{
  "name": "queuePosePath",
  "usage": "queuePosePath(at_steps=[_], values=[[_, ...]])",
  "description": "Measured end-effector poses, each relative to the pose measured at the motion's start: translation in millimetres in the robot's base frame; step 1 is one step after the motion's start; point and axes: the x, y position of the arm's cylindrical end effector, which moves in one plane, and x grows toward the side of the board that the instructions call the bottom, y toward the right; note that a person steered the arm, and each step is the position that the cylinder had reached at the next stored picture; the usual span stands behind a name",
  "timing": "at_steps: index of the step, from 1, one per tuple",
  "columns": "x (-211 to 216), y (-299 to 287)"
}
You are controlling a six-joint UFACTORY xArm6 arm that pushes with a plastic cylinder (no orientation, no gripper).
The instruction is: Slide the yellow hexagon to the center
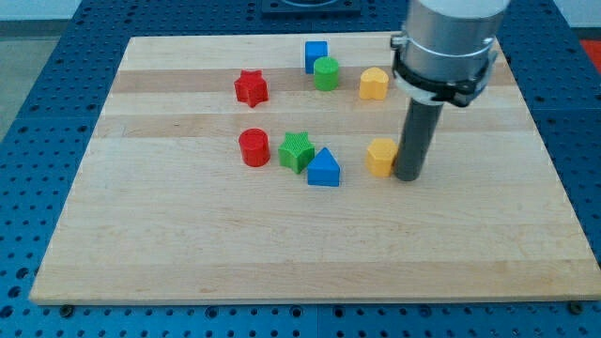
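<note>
Against the yellow hexagon's right side, my tip, holding nothing, seemingly touches it; next, push left toward centre.

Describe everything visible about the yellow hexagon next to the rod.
The yellow hexagon is a small, matte, plastic-looking block with flat faceted sides, standing upright on the wooden board. It sits right of the board's middle, to the view's right of the blue triangle and apart from it. My tip stands against its right side and hides that edge.
</note>
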Motion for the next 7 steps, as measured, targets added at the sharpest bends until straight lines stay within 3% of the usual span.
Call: queuePosePath(at_steps=[5, 7], values=[[-54, -78], [-50, -88]])
